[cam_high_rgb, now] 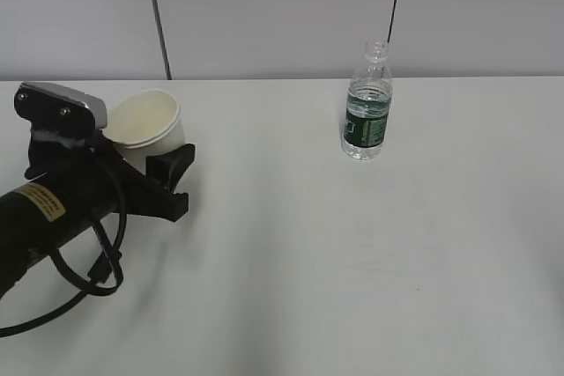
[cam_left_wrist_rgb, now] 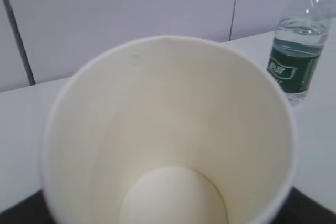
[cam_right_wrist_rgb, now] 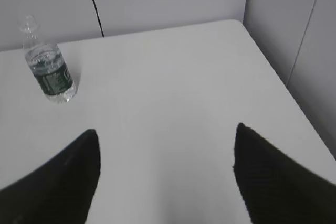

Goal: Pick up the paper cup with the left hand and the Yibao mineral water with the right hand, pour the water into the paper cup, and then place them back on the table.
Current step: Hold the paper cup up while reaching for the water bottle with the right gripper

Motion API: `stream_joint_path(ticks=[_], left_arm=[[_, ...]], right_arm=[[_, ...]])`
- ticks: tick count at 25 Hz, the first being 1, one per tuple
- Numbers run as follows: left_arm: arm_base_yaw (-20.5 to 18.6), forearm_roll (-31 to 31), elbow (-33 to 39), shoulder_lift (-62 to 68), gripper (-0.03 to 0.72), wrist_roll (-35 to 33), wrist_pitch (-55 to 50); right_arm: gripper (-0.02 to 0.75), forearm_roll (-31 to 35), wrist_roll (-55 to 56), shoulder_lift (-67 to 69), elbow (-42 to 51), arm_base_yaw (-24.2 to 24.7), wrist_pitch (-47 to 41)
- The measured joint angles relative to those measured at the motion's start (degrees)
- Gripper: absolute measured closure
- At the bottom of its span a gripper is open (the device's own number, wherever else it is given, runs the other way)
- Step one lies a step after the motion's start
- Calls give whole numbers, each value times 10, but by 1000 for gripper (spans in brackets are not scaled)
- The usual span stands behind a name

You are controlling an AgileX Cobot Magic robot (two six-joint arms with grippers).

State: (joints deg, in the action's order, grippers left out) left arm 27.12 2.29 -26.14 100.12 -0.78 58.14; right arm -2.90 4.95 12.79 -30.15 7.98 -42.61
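Observation:
The white paper cup (cam_high_rgb: 145,123) sits between the fingers of my left gripper (cam_high_rgb: 152,149) at the left of the table (cam_high_rgb: 352,261). The cup is tilted, with its mouth towards the wrist camera. It fills the left wrist view (cam_left_wrist_rgb: 168,129), and its cream inside looks dry. The jaws are closed against its sides; only dark finger edges show. The Yibao bottle (cam_high_rgb: 367,116), uncapped with a green label, stands upright at the back centre, with water in it. It also shows in the left wrist view (cam_left_wrist_rgb: 295,66) and the right wrist view (cam_right_wrist_rgb: 50,72). My right gripper (cam_right_wrist_rgb: 167,128) is open and empty over bare table, far right of the bottle.
A grey panelled wall runs behind the table. The table's right edge and far right corner (cam_right_wrist_rgb: 247,30) lie well beyond my right gripper. My left arm and its loose cable (cam_high_rgb: 88,270) lie across the table's front left.

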Motion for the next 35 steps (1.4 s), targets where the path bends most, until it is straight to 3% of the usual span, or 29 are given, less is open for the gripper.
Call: stream_joint_path(ticks=[10,16,22,26,30,35], left_arm=[[0,30,3,-49,248,8,-61],[0,39,4,-49,248,8,-66],[0,40,4,-49,248,8,-67],[0,41,4,-49,248,8,-68],[0,41,4,-49,248,8,-74],[0,41,4,-49,248,8,-77]], right_arm=[[152,-2,-1,212,14,0,332],[152,-7,-1,341,76,0,547],[152,-147,22,510,88,0,712],[152,-201,50,612,81,0,786],[152,-206,59,695,61,-22,814],[152,-145,40,790,12,-101,836]])
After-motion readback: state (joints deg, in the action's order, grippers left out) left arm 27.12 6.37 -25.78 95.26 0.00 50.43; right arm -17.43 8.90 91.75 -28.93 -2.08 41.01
